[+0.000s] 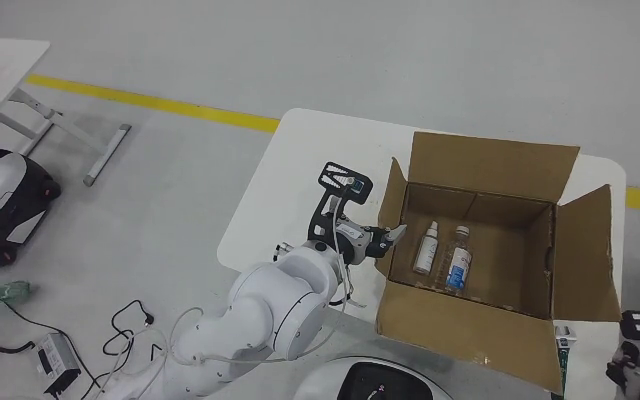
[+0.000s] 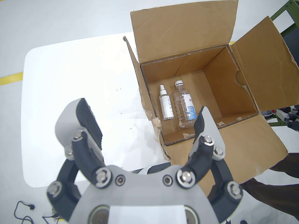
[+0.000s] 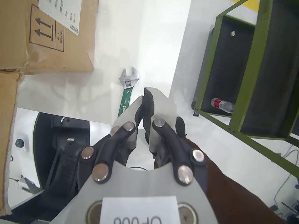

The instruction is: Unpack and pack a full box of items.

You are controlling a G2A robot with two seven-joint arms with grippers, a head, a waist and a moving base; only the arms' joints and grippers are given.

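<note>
An open cardboard box (image 1: 470, 320) stands on the white table (image 1: 300, 170) with its flaps spread. On its floor lie a small white spray bottle (image 2: 166, 104) and a clear plastic bottle (image 2: 184, 106), side by side, also in the top view as the spray bottle (image 1: 427, 248) and clear bottle (image 1: 459, 258). My left gripper (image 2: 144, 120) hangs open and empty above the box's near left corner, and appears at the box's left wall in the top view (image 1: 388, 240). My right gripper (image 3: 146, 99) is shut on nothing, low beside the box's outer wall (image 3: 46, 24).
A green-handled adjustable wrench (image 3: 127, 89) lies on the table just ahead of the right gripper, near the table's edge. A green shelf cart (image 3: 252, 71) stands off the table with a red-labelled bottle (image 3: 222, 104) on its shelf. Bare tabletop lies left of the box.
</note>
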